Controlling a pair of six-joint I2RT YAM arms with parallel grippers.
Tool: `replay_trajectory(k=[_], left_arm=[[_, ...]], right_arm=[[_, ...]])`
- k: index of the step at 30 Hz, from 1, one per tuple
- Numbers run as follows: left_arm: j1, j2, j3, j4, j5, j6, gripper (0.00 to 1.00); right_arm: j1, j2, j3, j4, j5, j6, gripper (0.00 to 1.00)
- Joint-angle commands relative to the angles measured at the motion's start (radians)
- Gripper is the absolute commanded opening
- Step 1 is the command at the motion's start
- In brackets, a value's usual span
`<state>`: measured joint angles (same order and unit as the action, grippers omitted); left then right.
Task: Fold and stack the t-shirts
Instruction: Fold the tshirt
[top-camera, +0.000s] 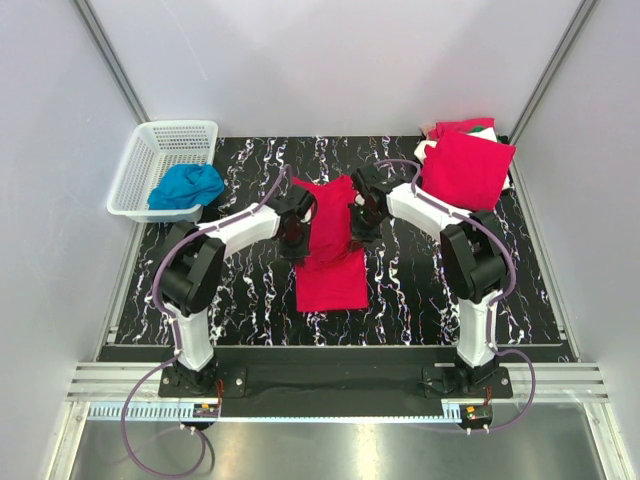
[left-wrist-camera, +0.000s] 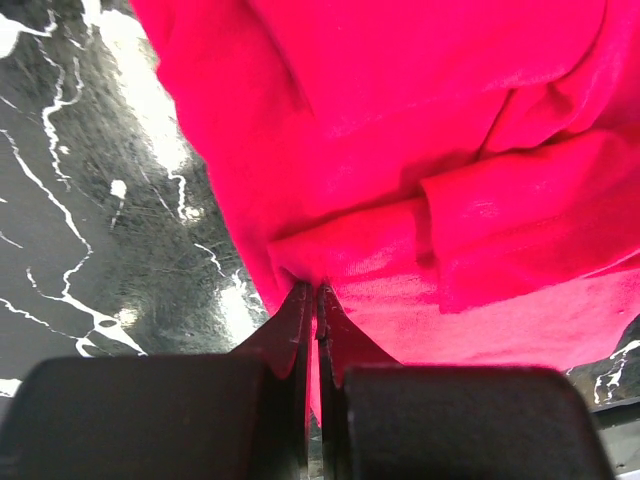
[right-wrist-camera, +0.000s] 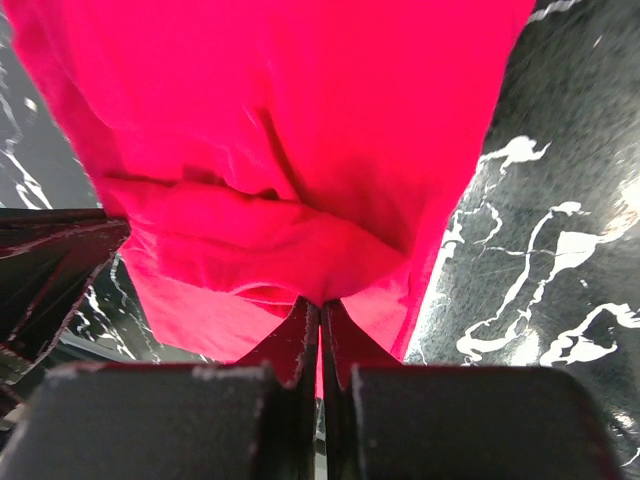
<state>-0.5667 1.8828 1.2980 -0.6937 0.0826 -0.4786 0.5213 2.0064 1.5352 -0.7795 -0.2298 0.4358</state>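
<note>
While jaws pinch red t-shirt (top-camera: 330, 278), basket (top-camera: 165, 136) holds blue cloth (top-camera: 187, 186).

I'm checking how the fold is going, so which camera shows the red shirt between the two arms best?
Top external: it shows the whole red t-shirt, held at both sides. The wrist views show only bunched fabric pinched in the left end effector and the right end effector.

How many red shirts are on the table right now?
2 for sure: a shirt mid-table, pinched by the left gripper and right gripper; a folded shirt at the far right. Red, white and green cloth peeks from under it, so more may be hidden.
</note>
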Motion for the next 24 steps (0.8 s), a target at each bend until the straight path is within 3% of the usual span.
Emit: replay_trajectory(k=[1, 24], left_arm=[[0.019, -0.002, 0.046, 0.022, 0.003, 0.008, 0.0], [0.094, 0.021, 0.122, -0.009, -0.027, -0.034, 0.0]], right_arm=[[-0.021, -0.003, 0.074, 0.011, -0.011, -0.011, 0.0], [-0.061, 0.11, 0.192, -0.03, -0.034, -0.026, 0.0]])
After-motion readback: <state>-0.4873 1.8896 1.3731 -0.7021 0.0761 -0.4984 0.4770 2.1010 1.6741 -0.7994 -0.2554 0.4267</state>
